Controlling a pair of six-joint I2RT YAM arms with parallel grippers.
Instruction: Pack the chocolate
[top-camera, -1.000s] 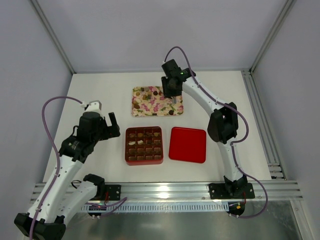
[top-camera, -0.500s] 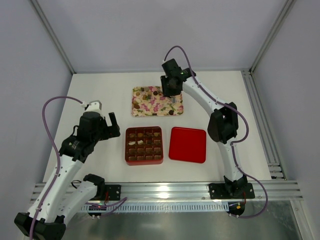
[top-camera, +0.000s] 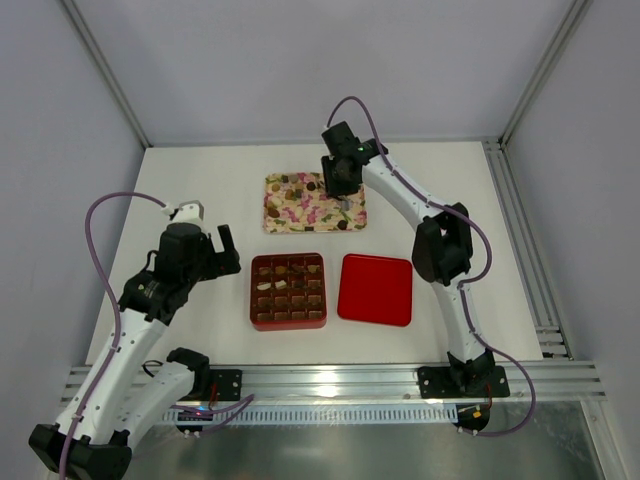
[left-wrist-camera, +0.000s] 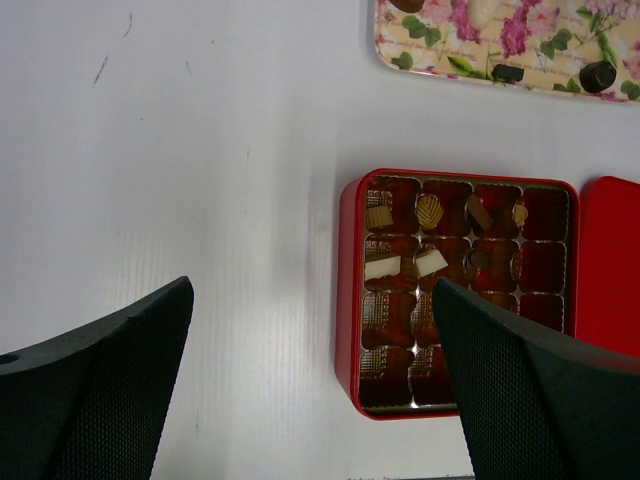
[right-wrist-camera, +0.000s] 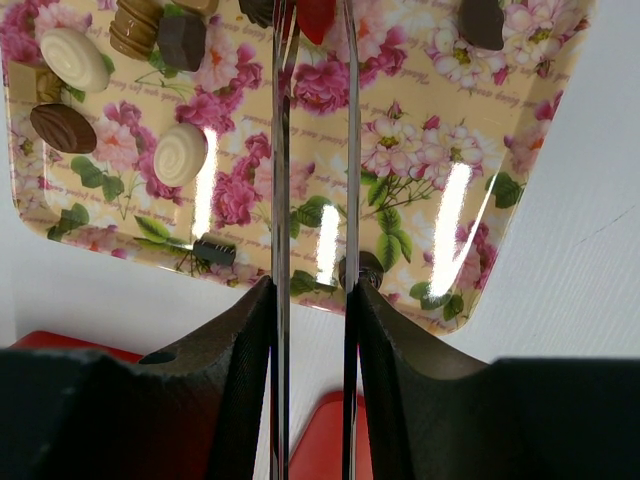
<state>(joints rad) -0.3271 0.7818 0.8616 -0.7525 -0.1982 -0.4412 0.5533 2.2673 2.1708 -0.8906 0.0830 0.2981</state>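
1. Right gripper (right-wrist-camera: 314, 300) is clenched on thin metal tweezers (right-wrist-camera: 279, 150), their tips over the floral tray (right-wrist-camera: 400, 200) with something red between them
2. The chocolate (right-wrist-camera: 180, 153) lies mostly along the tray's far edge, toward the table's (top-camera: 200, 180) far side; a few pieces sit in cells of the red box (left-wrist-camera: 347, 290) nearer the front edge
3. Left gripper (left-wrist-camera: 312, 300) is spread wide and empty, left of the box

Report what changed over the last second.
The right hand crept slightly left over the floral tray, holding its metal tongs. The left hand, wide open, the red box, its lid and the chocolates stayed put.
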